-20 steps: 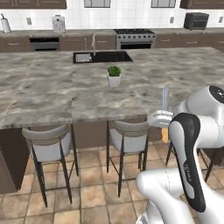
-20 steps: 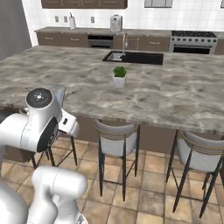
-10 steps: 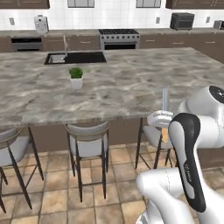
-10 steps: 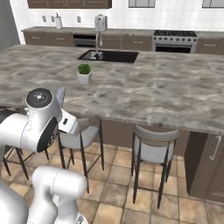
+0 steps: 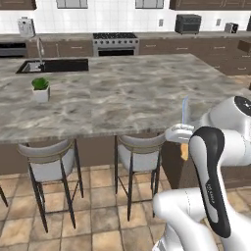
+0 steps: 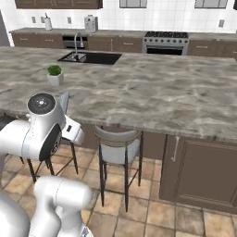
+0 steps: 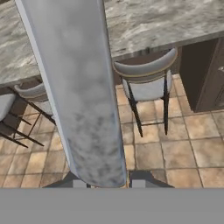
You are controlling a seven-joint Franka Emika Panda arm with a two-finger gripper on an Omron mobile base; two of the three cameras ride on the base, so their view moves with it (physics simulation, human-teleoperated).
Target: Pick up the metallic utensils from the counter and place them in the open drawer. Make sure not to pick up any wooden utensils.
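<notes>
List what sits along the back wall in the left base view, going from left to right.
Toaster-like appliance → faucet over the sink → stove → microwave → small dark appliance.

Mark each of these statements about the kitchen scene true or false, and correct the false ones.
1. The gripper is shut on a bluish-grey utensil. True.
2. A small potted plant stands on the counter. True.
3. The plant sits inside the sink. False: it stands on the stone top, apart from the sink.
4. Stools stand under the counter's edge. True.
5. The held utensil lies flat on the counter. False: it is up in the gripper, clear of the counter.
</notes>
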